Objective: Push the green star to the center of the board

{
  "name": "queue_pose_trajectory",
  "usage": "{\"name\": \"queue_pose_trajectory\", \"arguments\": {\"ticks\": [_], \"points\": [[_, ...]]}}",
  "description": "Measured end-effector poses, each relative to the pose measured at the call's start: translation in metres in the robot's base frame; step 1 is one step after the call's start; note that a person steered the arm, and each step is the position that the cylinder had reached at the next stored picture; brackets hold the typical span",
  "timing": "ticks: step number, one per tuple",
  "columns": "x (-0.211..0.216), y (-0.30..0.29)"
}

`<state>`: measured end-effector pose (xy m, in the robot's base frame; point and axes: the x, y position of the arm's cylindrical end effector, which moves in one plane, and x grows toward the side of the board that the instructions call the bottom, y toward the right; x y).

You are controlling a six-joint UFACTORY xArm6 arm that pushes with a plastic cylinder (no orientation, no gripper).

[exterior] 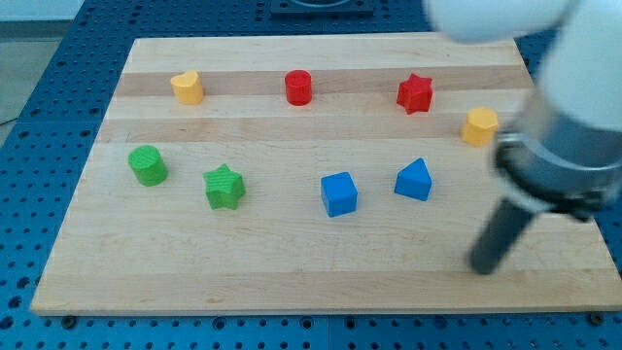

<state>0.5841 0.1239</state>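
Left of the blue cube (339, 192) on the board (292, 277) sits the green star (224, 187); my tip (483, 266), a bare jawless rod, rests far right. No legible writing.

This looks like a robotics lab. A pale wooden board (292, 272) lies on a blue worktop (58, 97) drilled all over with a regular grid of small holes, the kind of perforated bench used for bolting down equipment. A bulky white-and-dark robot arm (564, 146) leans in from the view's right. Small coloured plastic blocks sit spread across the board like test pieces.
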Motion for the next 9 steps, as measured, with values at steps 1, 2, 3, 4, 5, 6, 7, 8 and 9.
{"name": "queue_pose_trajectory", "arguments": {"ticks": [1, 2, 3, 4, 5, 6, 7, 8, 9], "points": [[0.001, -0.084], [-0.002, -0.147], [-0.031, -0.190], [-0.045, -0.200], [-0.023, -0.202], [-0.029, -0.220], [-0.047, -0.248], [-0.066, -0.257], [-0.104, -0.250]]}}
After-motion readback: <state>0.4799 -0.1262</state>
